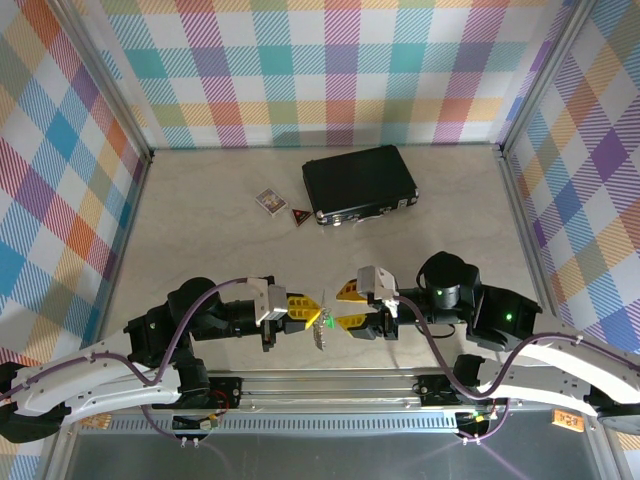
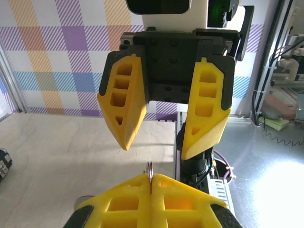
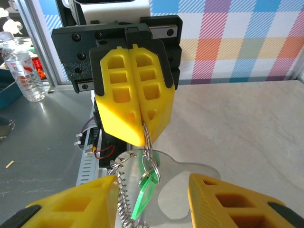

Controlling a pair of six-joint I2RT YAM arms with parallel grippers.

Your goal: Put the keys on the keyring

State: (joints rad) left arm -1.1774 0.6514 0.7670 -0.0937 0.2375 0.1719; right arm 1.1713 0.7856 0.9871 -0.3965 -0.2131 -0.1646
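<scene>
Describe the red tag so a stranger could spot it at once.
Find the black case near the back wall in the top view. At its near-left corner lies the tag, between the case and a small patterned box. It alone is red and triangular.

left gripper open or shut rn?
Shut on the keyring: the left gripper has its yellow fingers pressed together, with the ring's thin metal edge pinched between them.

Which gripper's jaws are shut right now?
The left gripper: jaws pinched on the keyring, green key dangling below. The right gripper has its jaws apart.
</scene>
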